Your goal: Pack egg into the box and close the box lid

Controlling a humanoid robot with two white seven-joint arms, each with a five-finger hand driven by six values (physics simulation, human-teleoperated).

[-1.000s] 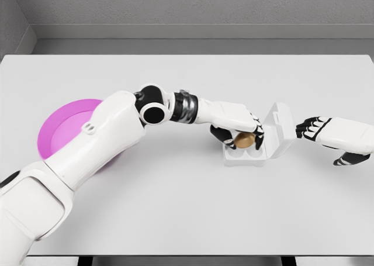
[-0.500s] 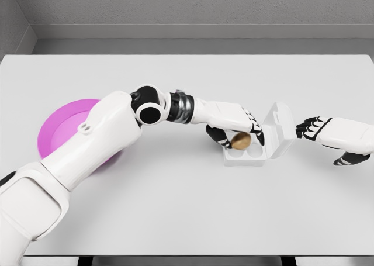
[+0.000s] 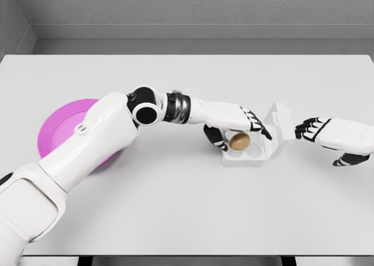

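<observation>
A brown egg (image 3: 239,141) sits in the left cell of the small white box (image 3: 255,158) near the table's middle right. The box lid (image 3: 281,127) stands open and tilts away to the right. My left hand (image 3: 239,131) hovers over the egg. Its fingers (image 3: 255,120) are stretched out above the egg and the thumb is set back to the left, so the hand is open. My right hand (image 3: 314,129) waits just right of the lid with relaxed fingers, the tips right up against it, holding nothing.
A pink plate (image 3: 58,128) lies at the left, partly hidden behind my left upper arm (image 3: 99,137). The white table (image 3: 193,213) ends in a grey back wall.
The left hand's fingers have spread off the egg, which has settled into the box cell. The left hand has drawn back slightly to the left. The right hand has not moved.
</observation>
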